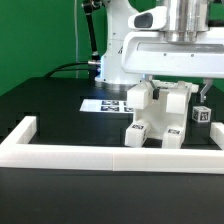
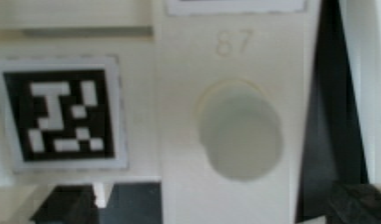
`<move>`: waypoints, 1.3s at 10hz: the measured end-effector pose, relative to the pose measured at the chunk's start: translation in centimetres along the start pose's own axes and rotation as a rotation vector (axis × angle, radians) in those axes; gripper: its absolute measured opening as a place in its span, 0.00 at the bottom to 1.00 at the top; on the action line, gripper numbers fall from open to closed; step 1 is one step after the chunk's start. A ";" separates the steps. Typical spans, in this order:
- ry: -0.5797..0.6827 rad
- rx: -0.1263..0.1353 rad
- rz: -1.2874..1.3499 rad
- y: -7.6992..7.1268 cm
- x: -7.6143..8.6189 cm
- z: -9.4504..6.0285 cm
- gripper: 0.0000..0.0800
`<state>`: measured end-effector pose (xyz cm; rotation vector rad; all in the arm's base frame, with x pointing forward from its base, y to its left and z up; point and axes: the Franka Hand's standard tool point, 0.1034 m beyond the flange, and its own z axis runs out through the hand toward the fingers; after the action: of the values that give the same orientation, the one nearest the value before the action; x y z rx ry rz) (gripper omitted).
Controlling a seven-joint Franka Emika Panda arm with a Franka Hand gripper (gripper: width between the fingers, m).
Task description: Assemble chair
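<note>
- Under the jaws and all around them lies the black table (image 1: 40, 110), the biggest thing to see.
- Above the jaws rises the white robot arm (image 1: 125, 50), with its thick base further back, on the exterior view's left.
- Well in front of the jaws, nearer the exterior camera, the long white border frame (image 1: 100, 153) runs across the table and turns back at both ends.
- Right at the jaws stands the chair (image 1: 160, 115), made of chunky white pieces. Its top piece sits between the two fingers. Its two lower blocks, with black-and-white tags, rest on the table just behind the frame.
- Off to the side of the jaws, on the exterior view's left, the marker board (image 1: 100, 103) lies flat on the table, partly hidden by the chair.
- The gripper (image 1: 172, 88) hangs straight down over the chair. Its jaws stand wide, one on each side of the top piece. They do not squeeze the piece but only stand beside it.
- Just beside the jaws, on the exterior view's right, is a small white block (image 1: 201, 114) with a tag. It is not joined to the chair.
- Close up between the jaws, the wrist view shows a blurry white chair piece with a square tag (image 2: 62, 115), an oval dent (image 2: 240, 128) and a faint number (image 2: 231, 43).
</note>
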<state>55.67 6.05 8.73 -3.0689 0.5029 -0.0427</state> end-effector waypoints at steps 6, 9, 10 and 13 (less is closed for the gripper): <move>-0.020 0.056 0.090 -1.8 -2.4 -6.1 0.81; -0.026 0.053 0.104 -1.9 -3.0 -5.8 0.81; -0.026 0.053 0.103 -1.9 -3.1 -5.8 0.81; -0.032 0.054 0.131 -3.4 -6.1 -5.7 0.81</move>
<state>50.81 11.01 14.45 -2.9715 0.6870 -0.0046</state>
